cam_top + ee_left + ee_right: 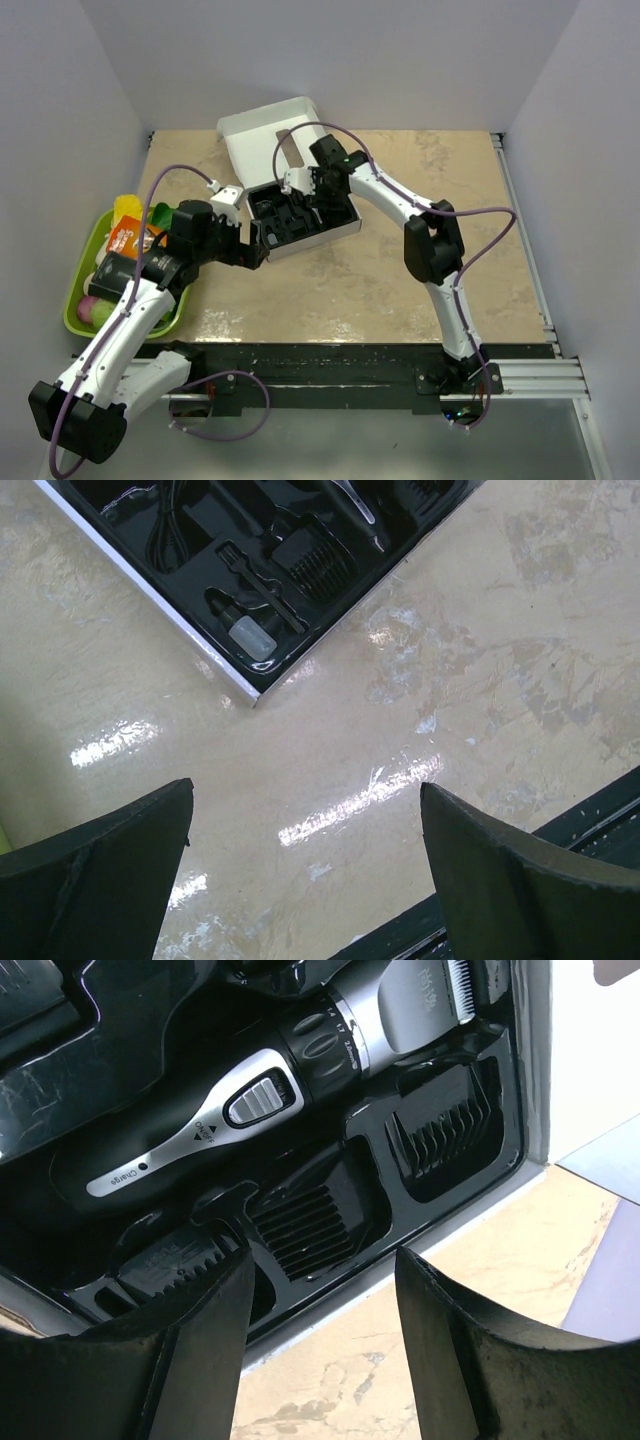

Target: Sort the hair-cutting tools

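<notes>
The black and silver hair clipper (270,1095) lies in the black insert of the white box (345,228), its blade head (425,995) at the upper right. Black comb attachments (445,1130) sit in pockets beside it, one (305,1225) just past my right gripper (325,1255). That gripper is open and empty over the box's edge (305,190). My left gripper (306,785) is open and empty over bare table near the box's corner (255,245). The left wrist view shows the thin black cord (165,530), a comb (320,565) and a small clear bottle (250,640) in the insert.
The box's white lid (262,130) stands open at the back. A green tray (75,305) with colourful packets and fruit sits at the left under my left arm. The black base rail (340,365) runs along the near edge.
</notes>
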`<control>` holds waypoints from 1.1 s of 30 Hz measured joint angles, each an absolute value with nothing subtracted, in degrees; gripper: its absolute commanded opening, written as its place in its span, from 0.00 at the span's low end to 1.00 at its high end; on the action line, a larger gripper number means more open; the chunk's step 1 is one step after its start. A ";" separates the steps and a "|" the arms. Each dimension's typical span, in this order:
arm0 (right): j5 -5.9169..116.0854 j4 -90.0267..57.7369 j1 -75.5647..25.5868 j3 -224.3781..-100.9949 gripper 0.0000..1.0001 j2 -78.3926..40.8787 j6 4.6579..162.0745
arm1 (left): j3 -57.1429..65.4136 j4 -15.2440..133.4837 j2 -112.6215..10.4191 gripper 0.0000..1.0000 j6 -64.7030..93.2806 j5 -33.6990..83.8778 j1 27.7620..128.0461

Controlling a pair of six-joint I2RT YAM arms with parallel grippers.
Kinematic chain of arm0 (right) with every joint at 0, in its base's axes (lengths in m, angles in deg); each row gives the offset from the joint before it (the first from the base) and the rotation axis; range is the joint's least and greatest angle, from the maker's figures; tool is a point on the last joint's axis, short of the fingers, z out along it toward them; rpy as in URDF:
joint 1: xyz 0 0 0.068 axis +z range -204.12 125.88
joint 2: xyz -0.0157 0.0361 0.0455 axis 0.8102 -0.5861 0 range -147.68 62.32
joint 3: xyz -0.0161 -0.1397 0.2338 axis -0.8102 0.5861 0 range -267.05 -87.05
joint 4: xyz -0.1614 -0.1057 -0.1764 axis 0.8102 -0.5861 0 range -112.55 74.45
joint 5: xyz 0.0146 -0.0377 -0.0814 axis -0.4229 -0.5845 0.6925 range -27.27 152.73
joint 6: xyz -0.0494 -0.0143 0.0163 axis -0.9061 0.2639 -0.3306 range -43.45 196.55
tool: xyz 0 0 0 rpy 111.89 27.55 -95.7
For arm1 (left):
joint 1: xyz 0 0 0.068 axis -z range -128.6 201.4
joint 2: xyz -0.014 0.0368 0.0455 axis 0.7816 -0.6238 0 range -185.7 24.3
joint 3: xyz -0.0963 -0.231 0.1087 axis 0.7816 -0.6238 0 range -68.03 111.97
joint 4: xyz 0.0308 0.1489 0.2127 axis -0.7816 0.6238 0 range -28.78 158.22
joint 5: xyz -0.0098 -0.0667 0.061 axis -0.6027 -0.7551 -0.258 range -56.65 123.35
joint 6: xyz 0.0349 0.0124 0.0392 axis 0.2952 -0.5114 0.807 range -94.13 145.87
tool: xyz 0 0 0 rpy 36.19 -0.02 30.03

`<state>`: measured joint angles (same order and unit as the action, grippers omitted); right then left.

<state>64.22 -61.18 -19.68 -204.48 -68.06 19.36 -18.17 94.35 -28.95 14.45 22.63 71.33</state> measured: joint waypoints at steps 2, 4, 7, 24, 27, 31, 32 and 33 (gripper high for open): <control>64.31 -61.18 -19.68 -204.48 0.61 -68.19 19.34 | -18.17 94.22 -29.02 0.99 14.43 22.56 71.33; 64.64 -60.98 -19.68 -204.48 0.60 -68.17 19.41 | -18.19 94.06 -29.06 0.99 14.43 22.48 71.33; 64.53 -60.70 -19.68 -204.48 0.60 -68.09 20.13 | -18.19 93.85 -29.08 0.99 14.43 22.39 71.33; 64.77 -57.66 -16.29 -203.10 0.11 -48.85 50.64 | -18.50 90.94 -27.81 0.99 12.04 23.11 71.35; 67.26 -54.86 -17.21 -197.81 0.00 -47.87 59.49 | -19.11 89.28 -27.92 0.99 10.03 24.95 71.37; 68.70 -51.97 -21.73 -190.36 0.00 -50.05 70.99 | -19.22 87.44 -28.77 0.99 6.82 30.52 71.37; 69.07 -51.38 -23.29 -188.92 0.00 -51.04 73.46 | -19.22 86.96 -29.26 0.99 5.86 32.44 71.35; 69.45 -50.86 -24.71 -187.87 0.00 -52.00 75.60 | -19.19 86.59 -30.15 0.99 4.85 35.02 71.35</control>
<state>69.45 -50.86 -24.71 -187.87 -52.00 75.60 -19.19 86.59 -30.15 4.85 35.02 71.35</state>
